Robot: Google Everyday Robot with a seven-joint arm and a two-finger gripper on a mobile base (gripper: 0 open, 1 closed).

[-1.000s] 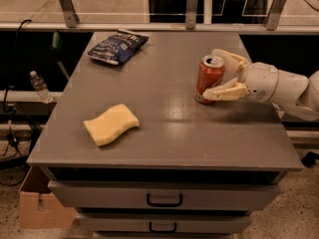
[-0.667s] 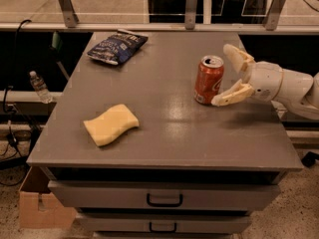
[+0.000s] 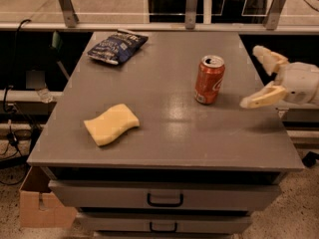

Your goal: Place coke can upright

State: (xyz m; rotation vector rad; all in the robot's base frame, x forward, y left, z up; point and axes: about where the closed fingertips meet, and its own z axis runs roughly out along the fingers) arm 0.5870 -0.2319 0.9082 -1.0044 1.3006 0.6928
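The coke can (image 3: 209, 79), red-orange with a silver top, stands upright on the grey table (image 3: 169, 133), right of the middle. My gripper (image 3: 251, 77) is to the right of the can, above the table's right edge. It is open and empty, with a clear gap between it and the can. One cream finger (image 3: 266, 58) points to the back left, the other finger (image 3: 259, 98) points to the front left.
A yellow sponge (image 3: 110, 123) lies at the front left of the table. A dark blue chip bag (image 3: 117, 46) lies at the back left. Drawers with handles (image 3: 165, 199) are below the tabletop. A cardboard box (image 3: 37, 203) stands on the floor at the left.
The gripper has drawn back to the right. The can stays upright in place.
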